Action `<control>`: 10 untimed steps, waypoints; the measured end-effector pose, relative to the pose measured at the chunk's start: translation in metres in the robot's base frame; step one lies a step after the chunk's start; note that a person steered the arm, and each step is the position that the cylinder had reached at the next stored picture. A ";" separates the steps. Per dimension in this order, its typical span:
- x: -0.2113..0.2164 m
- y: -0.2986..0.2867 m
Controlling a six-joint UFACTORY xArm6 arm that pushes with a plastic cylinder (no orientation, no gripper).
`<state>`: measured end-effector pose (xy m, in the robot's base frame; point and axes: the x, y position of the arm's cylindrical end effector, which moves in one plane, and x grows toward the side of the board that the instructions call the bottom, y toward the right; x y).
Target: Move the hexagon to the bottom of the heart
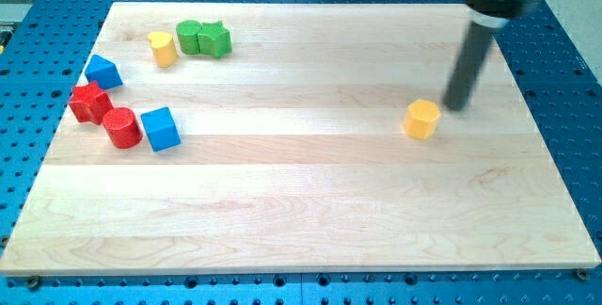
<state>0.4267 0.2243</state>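
Observation:
The yellow hexagon (422, 119) lies on the wooden board at the view's right of centre. The yellow heart (163, 48) sits far off at the upper left. My tip (455, 107) stands just to the right of the hexagon and slightly above it in the view, very close to it; I cannot tell whether it touches. The dark rod rises from there toward the view's top right.
A green cylinder (190, 37) and a green star (215, 39) sit right of the heart. At the left are a blue triangular block (103, 72), a red star (90, 103), a red cylinder (122, 127) and a blue cube (161, 128). The board (301, 201) lies on a blue perforated table.

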 end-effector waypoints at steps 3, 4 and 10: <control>0.034 -0.114; 0.050 -0.120; -0.033 -0.344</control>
<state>0.3941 -0.1193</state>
